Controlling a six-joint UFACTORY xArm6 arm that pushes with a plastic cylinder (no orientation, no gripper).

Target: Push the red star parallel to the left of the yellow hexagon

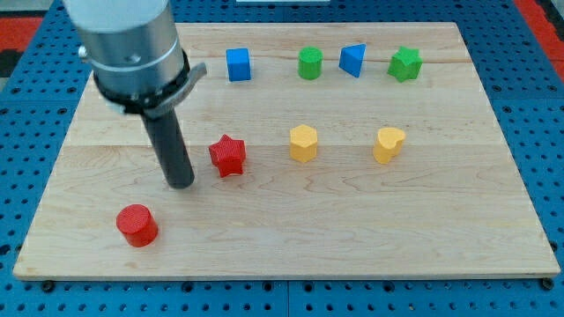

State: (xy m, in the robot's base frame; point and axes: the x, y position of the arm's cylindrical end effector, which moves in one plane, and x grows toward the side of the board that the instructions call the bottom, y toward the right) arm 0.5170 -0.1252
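Tip (pixel 181 183) down on wooden bench (pixel 282 238), no claw visible; small red star block (pixel 227 156) just right, yellow hexagon block (pixel 303 143) further right. No containers.

Arm comes in from counter's top-left corner: grey metal cylinder housing (pixel 132 44), straight dark rod (pixel 169 145) hanging near vertical. My tip (pixel 181 184) sits on counter's left half, mid-depth.

the red plastic star block (pixel 227 156) is the landmark on the wooden board (pixel 423 220). my tip (pixel 181 183) sits just beside it toward the view's left. the yellow plastic hexagon block (pixel 303 143) lies to the star's right, the yellow heart block (pixel 388 144) farther right. the red cylinder block (pixel 137 224) lies below-left of the star. the blue cube block (pixel 238 64), green cylinder block (pixel 310 63), blue wedge block (pixel 352 60) and green star block (pixel 404 64) line up above it.
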